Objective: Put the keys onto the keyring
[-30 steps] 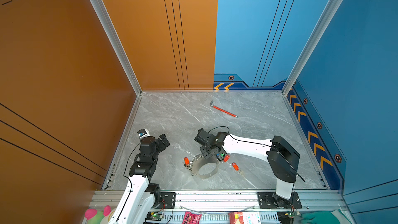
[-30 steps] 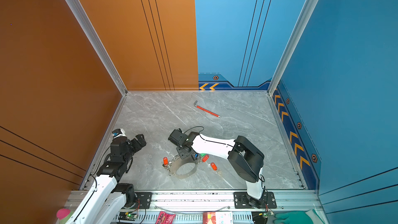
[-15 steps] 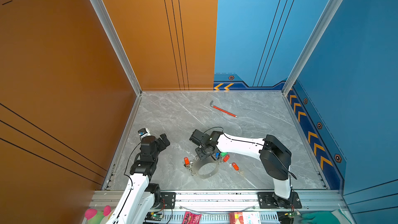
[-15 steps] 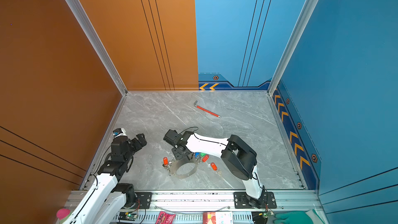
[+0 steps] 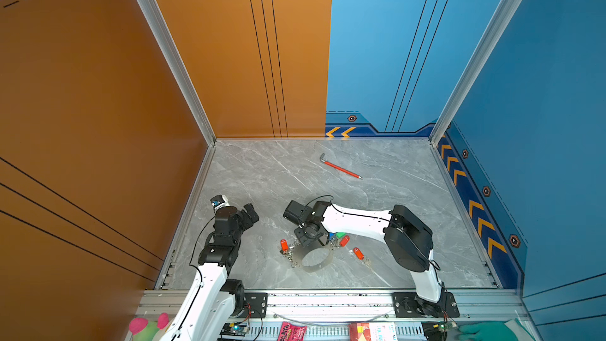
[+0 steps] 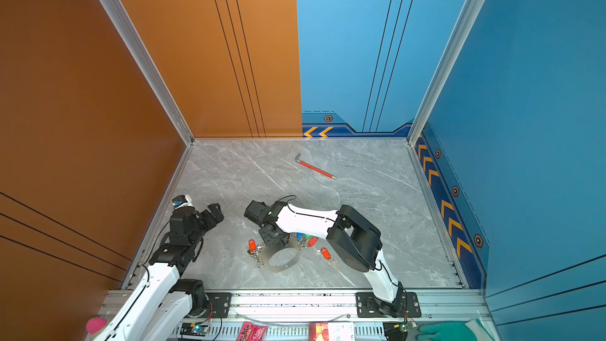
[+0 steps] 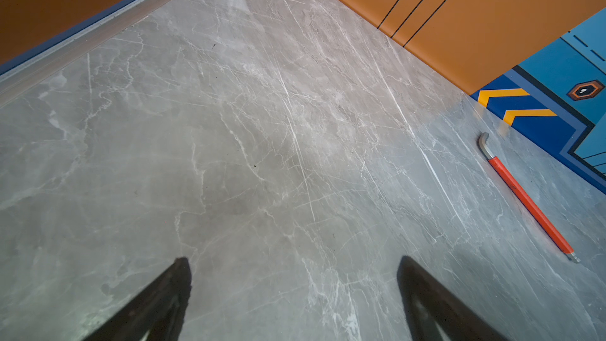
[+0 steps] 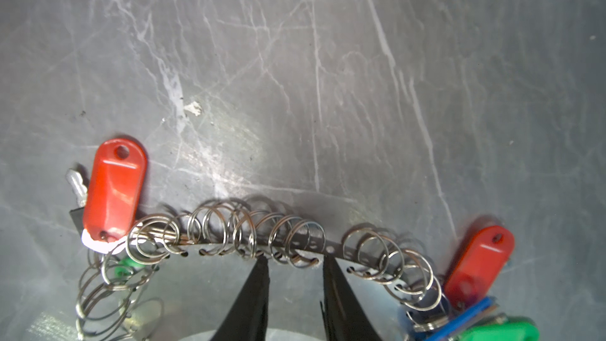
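We are looking into a robot test cell, a lab rig rather than a home or a shop. The grey marble-look tabletop (image 5: pixel 262 175) is boxed in by tall printed panels, orange wall (image 5: pixel 98 93) on the left, blue wall (image 5: pixel 541 126) on the right, with yellow chevrons (image 5: pixel 475 207) along the base. Aluminium posts (image 5: pixel 164 50) frame the far corners. At the near edge the left arm (image 5: pixel 210 283) and the right arm (image 5: pixel 354 221), white and black, are bolted to an aluminium rail (image 5: pixel 328 300), with a bare circuit board (image 5: pixel 237 329) and loose wiring beside them.
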Tool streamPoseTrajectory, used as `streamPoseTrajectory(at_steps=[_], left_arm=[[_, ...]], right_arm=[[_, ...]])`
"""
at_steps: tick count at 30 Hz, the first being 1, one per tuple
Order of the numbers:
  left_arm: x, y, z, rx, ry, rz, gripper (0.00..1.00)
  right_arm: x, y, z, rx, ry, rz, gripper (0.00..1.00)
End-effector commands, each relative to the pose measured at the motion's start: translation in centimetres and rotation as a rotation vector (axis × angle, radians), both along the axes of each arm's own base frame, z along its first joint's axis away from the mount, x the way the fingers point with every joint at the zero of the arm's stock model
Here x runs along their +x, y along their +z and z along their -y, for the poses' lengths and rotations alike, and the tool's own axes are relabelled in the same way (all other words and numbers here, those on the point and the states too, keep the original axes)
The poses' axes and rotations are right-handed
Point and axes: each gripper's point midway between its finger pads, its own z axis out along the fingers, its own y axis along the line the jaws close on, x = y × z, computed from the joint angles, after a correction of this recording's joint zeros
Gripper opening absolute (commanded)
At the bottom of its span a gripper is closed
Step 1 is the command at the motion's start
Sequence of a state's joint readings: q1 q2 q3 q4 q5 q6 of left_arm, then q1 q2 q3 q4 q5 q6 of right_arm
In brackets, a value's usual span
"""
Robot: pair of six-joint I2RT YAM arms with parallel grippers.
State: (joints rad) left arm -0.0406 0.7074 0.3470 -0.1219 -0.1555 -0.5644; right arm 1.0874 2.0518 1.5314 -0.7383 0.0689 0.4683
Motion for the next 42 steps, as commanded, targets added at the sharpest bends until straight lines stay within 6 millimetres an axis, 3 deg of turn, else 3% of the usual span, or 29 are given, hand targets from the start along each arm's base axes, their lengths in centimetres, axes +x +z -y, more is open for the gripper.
streamPoseTrajectory(at_steps=[1, 12, 23, 31, 35, 42], left_arm=[[0.2, 0.1, 0.4, 0.005, -0.026, 0.006, 0.98], [0.3, -0.1, 0.4, 0.003, -0.028, 0.001, 0.98], [0.3, -0.3, 0.4, 0.002, -0.031, -0.006, 0.98], [0.4, -0.4, 0.5, 0.001, -0.033, -0.007, 0.98], [0.4, -0.4, 0.5, 0.0, -0.035, -0.008, 0.98], [0.4, -0.4, 0.5, -0.001, -0.036, -0.008, 0.98]], right_arm=[[0.1, 0.0, 0.6, -0.055, 0.005, 0.018, 0.29], [1.0, -1.1, 2.1, -0.145, -0.033, 0.051, 0.22], [1.1, 0.1, 1.9, -0.133, -0.026, 0.09, 0.22], [2.1, 2.7, 2.7, -0.092, -0.079, 0.135, 0.28], [2.3, 2.5, 3.3, -0.088, -0.108, 0.119, 0.34], [2.1, 1.8, 2.8, -0.058, -0.121, 0.078, 0.34]])
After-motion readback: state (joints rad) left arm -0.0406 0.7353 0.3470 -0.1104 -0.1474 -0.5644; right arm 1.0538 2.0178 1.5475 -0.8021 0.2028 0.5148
